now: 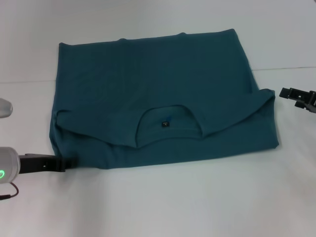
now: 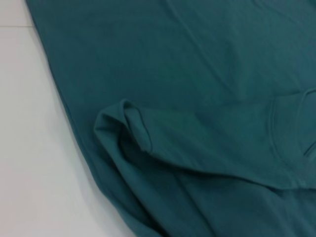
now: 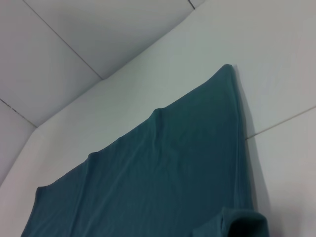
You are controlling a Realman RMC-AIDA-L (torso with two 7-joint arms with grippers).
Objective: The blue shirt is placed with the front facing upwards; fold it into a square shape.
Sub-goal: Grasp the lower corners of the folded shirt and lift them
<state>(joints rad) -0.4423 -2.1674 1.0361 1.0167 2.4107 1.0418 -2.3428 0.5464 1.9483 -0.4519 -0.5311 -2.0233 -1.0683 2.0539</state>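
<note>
While folded, the blue shirt [image 1: 158, 98] lies between both hands.

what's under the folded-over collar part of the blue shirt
Under the folded-over collar flap lies another layer of the same blue shirt, plain teal, resting on the white table. Whatever the flap covers, any chest print included, is hidden.

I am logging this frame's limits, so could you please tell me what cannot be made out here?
- Shirt chest print: not visible in any view; only plain teal shows.
- Neck label: head view, too small to read.
- Left gripper: head view, tips sit at the shirt's corner; grip unclear.
- Right gripper: head view, partly cut off by the edge.
- Both wrist views show no fingers.
</note>
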